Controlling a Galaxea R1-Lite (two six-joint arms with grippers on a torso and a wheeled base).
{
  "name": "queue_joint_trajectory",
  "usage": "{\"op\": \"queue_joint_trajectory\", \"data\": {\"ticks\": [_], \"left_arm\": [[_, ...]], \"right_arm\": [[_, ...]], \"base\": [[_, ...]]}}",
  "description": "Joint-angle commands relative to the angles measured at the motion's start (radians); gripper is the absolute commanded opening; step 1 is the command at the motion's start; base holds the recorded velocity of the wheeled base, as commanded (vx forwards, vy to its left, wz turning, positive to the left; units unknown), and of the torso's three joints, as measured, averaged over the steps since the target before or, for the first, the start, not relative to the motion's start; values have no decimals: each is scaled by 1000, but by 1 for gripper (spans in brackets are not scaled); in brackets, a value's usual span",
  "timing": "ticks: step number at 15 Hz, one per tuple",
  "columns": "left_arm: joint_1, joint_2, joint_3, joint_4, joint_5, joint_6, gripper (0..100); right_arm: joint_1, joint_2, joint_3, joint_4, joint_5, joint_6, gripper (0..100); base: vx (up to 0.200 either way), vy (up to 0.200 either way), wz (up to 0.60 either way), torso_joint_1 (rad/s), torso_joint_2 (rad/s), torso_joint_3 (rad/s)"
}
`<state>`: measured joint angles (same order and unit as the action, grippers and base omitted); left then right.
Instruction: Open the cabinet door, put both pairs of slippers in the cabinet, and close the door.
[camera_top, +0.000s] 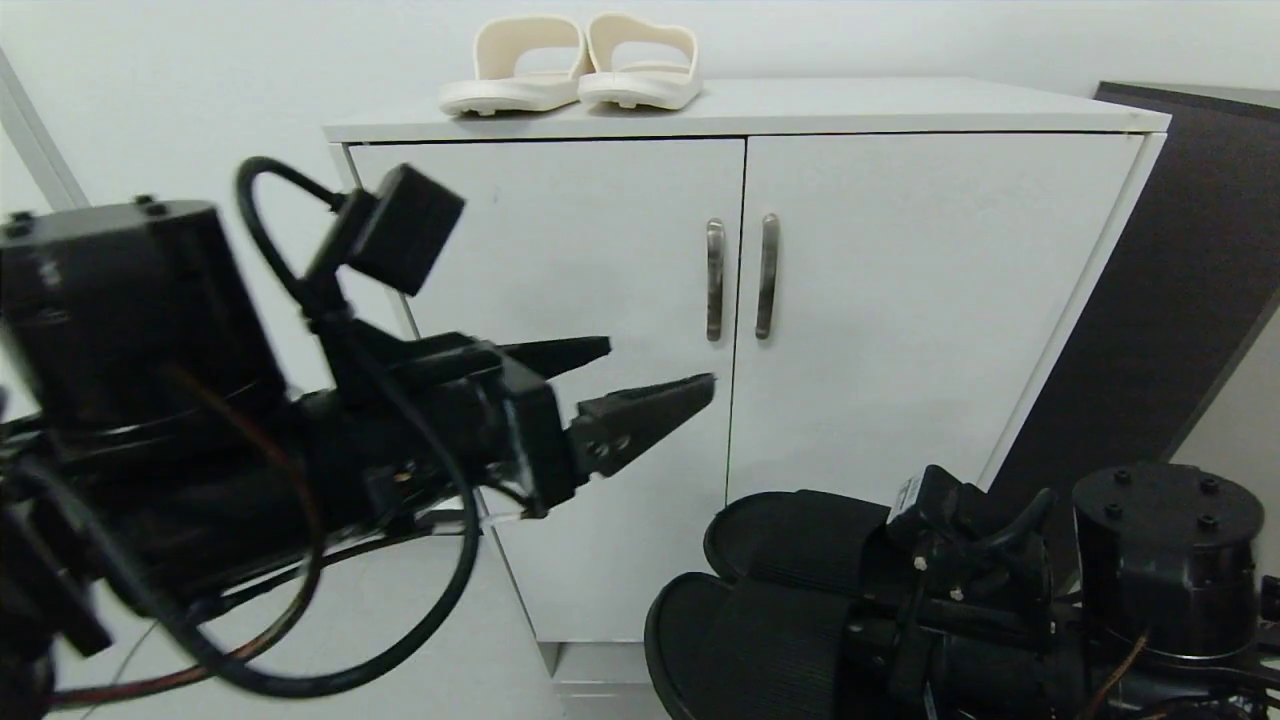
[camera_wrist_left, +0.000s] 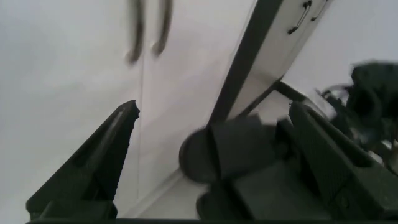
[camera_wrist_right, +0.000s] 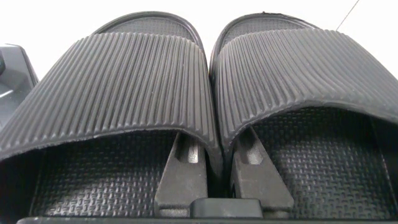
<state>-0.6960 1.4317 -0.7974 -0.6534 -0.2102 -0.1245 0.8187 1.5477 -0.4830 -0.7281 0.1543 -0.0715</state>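
Cabinet: smooth matt white board, handles brushed metal. Rubbery matt black slippers, ribbed straps, dimpled footbeds. Cream slippers smooth, matt.

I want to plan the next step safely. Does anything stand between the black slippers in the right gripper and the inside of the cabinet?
Yes. The left door and the right door are both shut, closing the cabinet off from the black slippers. The left gripper is open before the left door, below its handle.
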Motion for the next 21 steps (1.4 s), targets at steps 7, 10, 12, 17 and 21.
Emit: {"op": "queue_joint_trajectory", "data": {"ticks": [7,10,12,17,21], "left_arm": [[-48,294,-381,92,-221,-101,100],[-34,332,-442,87,-285,-199,100],[0,363,-480,89,-268,-199,100],[21,394,-542,90,-186,-187,100],[23,481,-620,98,-146,-187,100]], "right_arm": [[0,0,6,-1,-1,-2,0],[0,-3,7,-1,-1,-2,0],[0,-3,7,-1,-1,-2,0],[0,2,7,1,-2,-4,0],[2,2,9,1,-2,-16,0]], "base": [[0,0,0,0,0,0],[0,0,0,0,0,0],[0,0,0,0,0,0],[0,0,0,0,0,0],[0,0,0,0,0,0]]}}
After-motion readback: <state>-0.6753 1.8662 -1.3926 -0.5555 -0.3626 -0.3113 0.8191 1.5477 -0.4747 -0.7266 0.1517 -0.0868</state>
